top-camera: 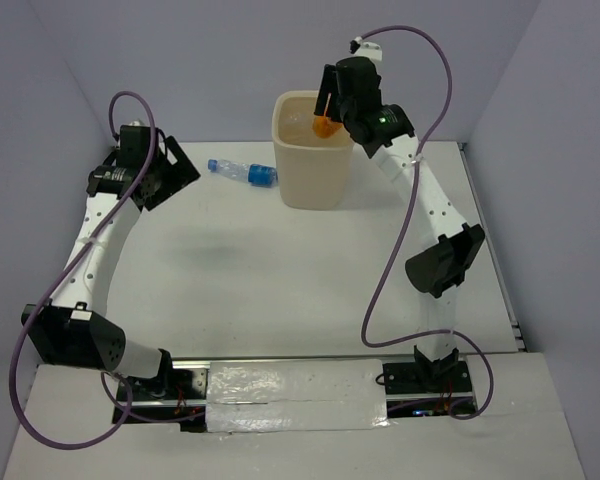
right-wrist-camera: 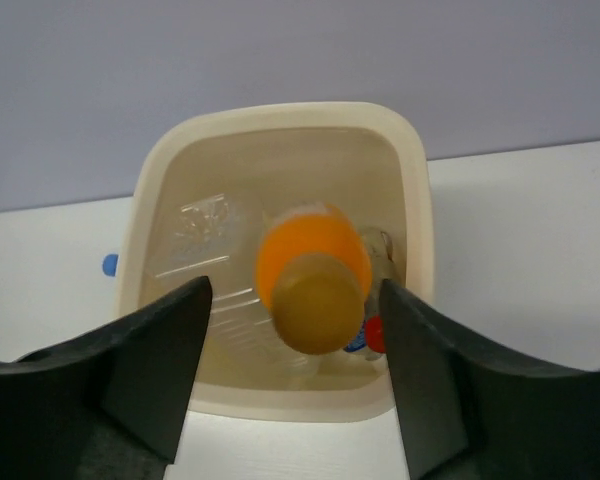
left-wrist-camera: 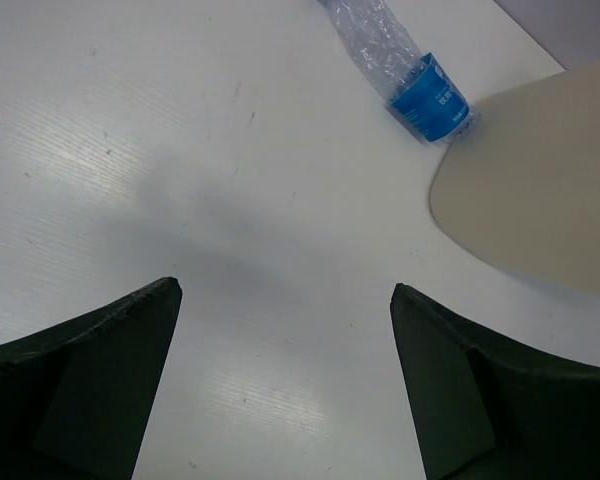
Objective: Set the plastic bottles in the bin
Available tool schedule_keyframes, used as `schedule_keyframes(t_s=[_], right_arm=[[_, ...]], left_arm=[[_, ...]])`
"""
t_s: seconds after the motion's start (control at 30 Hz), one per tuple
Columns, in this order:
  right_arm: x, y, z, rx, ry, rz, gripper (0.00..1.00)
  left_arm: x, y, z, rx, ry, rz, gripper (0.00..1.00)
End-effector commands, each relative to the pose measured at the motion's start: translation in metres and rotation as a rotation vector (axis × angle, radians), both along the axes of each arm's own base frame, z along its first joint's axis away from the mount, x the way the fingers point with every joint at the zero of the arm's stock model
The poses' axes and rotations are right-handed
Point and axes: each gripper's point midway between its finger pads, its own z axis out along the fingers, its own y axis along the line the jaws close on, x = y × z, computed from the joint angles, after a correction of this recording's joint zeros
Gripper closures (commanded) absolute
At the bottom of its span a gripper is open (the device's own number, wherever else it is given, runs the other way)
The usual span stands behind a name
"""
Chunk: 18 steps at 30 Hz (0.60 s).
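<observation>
Crinkled clear plastic bottle (left-wrist-camera: 380, 45), smooth matt plastic bin (left-wrist-camera: 540, 170)

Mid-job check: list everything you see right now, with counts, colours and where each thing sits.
Table: 1, white, under everything.
Bin: 1, cream, upright at the far middle of the table.
Orange bottle: 1, orange, blurred, over the bin mouth.
Blue-labelled bottle: 1, clear with blue cap, lying on the table just left of the bin.
Clear bottle: at least 1, inside the bin; exact count unclear.
Red cap: 1, red, inside the bin.
Left gripper: 1, black, open, empty, over bare table.
Right gripper: 1, black, open above the bin, fingers either side of the orange bottle, not touching it.
</observation>
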Motion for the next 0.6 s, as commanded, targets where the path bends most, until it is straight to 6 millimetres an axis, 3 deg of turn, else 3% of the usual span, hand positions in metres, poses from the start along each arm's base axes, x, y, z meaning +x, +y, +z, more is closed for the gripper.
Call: schedule_keyframes(t_s=[0.0, 0.03, 0.1, 0.23, 0.27, 0.3, 0.33, 0.37, 0.4, 0.43, 0.47, 0.5, 0.53, 0.57], right_arm=[[-0.006, 0.006, 0.011, 0.006, -0.024, 0.015, 0.22], [-0.007, 0.007, 0.011, 0.004, -0.023, 0.019, 0.13], [-0.012, 0.009, 0.018, 0.007, -0.035, 0.026, 0.06], [-0.025, 0.011, 0.038, 0.024, -0.066, 0.04, 0.04], [-0.033, 0.007, 0.046, 0.029, -0.077, 0.04, 0.03], [-0.039, 0.008, 0.051, 0.033, -0.083, 0.045, 0.03], [-0.045, 0.008, 0.056, 0.04, -0.095, 0.05, 0.03], [-0.049, 0.009, 0.046, 0.027, -0.074, 0.057, 0.03], [-0.065, 0.005, 0.062, 0.042, -0.106, 0.065, 0.02], [-0.072, 0.002, 0.065, 0.042, -0.115, 0.064, 0.02], [-0.076, 0.002, 0.052, 0.027, -0.096, 0.07, 0.02], [-0.09, -0.006, 0.066, 0.043, -0.123, 0.071, 0.02], [-0.096, -0.008, 0.055, 0.036, -0.102, 0.069, 0.02], [-0.102, -0.012, 0.056, 0.036, -0.104, 0.069, 0.02]], left_arm=[[0.014, -0.003, 0.015, -0.041, -0.068, 0.012, 0.01], [0.019, -0.005, 0.019, -0.049, -0.087, 0.009, 0.01], [0.029, -0.009, 0.023, -0.073, -0.106, 0.005, 0.01], [0.055, -0.017, 0.035, -0.133, -0.16, 0.006, 0.01], [0.065, -0.021, 0.021, -0.145, -0.12, -0.003, 0.0], [0.075, -0.025, 0.032, -0.162, -0.134, -0.007, 0.01], [0.088, -0.027, 0.01, -0.175, -0.079, 0.002, 0.01], [0.094, -0.03, 0.004, -0.187, -0.054, -0.003, 0.01], [0.105, -0.035, 0.012, -0.211, -0.069, -0.015, 0.01], [0.113, -0.037, 0.004, -0.23, -0.052, 0.001, 0.01], [0.129, -0.039, -0.01, -0.237, -0.027, 0.014, 0.01], [0.136, -0.04, -0.016, -0.246, -0.012, 0.023, 0.01], [0.148, -0.041, -0.044, -0.261, 0.043, 0.05, 0.01], [0.16, -0.043, -0.037, -0.279, 0.021, 0.049, 0.01]])
